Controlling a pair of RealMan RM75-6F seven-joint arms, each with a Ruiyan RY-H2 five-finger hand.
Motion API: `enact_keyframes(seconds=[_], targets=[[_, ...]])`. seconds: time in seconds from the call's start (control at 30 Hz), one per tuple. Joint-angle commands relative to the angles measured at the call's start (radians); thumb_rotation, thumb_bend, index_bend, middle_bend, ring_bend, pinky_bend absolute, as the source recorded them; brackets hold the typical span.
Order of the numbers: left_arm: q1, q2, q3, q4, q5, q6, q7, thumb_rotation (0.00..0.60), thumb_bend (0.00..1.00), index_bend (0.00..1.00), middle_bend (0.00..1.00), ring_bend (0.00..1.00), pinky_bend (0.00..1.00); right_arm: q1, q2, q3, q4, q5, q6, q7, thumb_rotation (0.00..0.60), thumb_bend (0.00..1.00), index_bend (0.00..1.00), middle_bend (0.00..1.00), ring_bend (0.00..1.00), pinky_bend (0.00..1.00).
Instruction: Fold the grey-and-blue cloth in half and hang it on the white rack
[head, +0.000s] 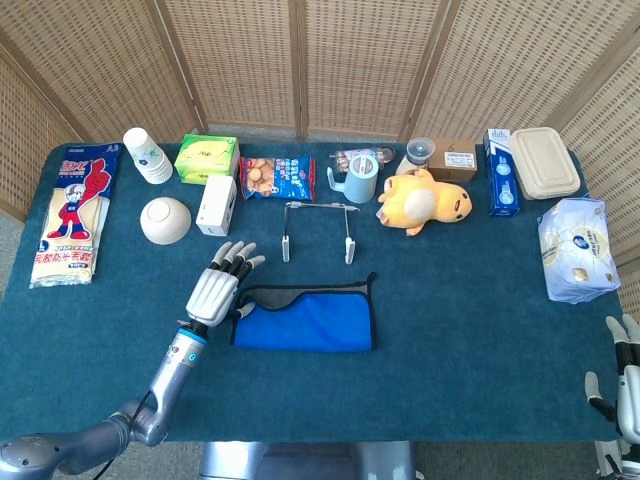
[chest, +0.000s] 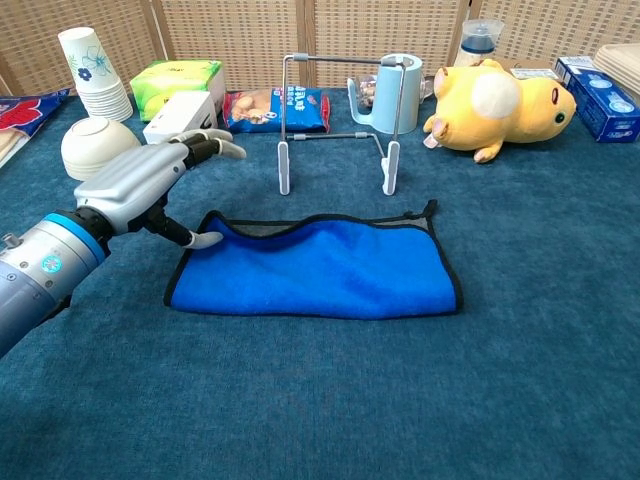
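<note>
The left hand (chest: 140, 185) sits at the cloth's left end with its fingers spread and extended toward the far side of the table; its thumb (chest: 200, 240) lies low, touching or just beside the cloth's far-left corner (whether it pinches the edge I cannot tell). The grey-and-blue cloth (chest: 320, 270) lies flat on the table (chest: 330, 400), folded, blue side up, a thin strip of grey showing along its far edge. Its long axis runs left to right, parallel to the table's near edge, and a small loop at the far-right corner points toward the far side, to the right of the white rack (chest: 340, 120), which stands upright just beyond it. The right hand (head: 625, 385) shows only at the head view's lower right corner, partly cut off, fingers upright and apart, holding nothing.
</note>
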Motion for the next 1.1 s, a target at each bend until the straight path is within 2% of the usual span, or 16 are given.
enact_keyframes(seconds=[0.03,0.27,0.43,0.73,1.1], targets=[[0.0,-0.004,-0.004,0.003,-0.002,0.007,0.001,0.6,0.32,0.11,0.05,0.0,0.0,-0.002,0.001,0.0,-0.002,-0.001,0.003,0.0,0.6,0.41,0.0,0.0,0.0,0.0],[0.002,-0.015,-0.005,0.023,-0.003,0.019,0.018,0.6,0.41,0.1,0.05,0.0,0.0,-0.001,0.002,-0.001,-0.01,-0.003,0.004,-0.009,0.6,0.41,0.0,0.0,0.0,0.0],[0.001,-0.012,-0.006,0.013,0.004,0.035,0.017,0.6,0.41,0.1,0.05,0.0,0.0,-0.001,0.001,-0.001,-0.014,-0.004,0.005,-0.013,0.6,0.41,0.0,0.0,0.0,0.0],[0.013,0.022,0.021,-0.067,0.02,0.039,0.06,0.6,0.41,0.09,0.05,0.0,0.0,-0.005,0.004,-0.004,-0.014,-0.008,0.009,-0.007,0.6,0.41,0.0,0.0,0.0,0.0],[0.019,0.015,0.019,-0.059,0.002,0.024,0.114,0.6,0.41,0.08,0.05,0.0,0.0,-0.011,0.008,-0.006,-0.016,-0.01,0.012,0.008,0.6,0.41,0.0,0.0,0.0,0.0]])
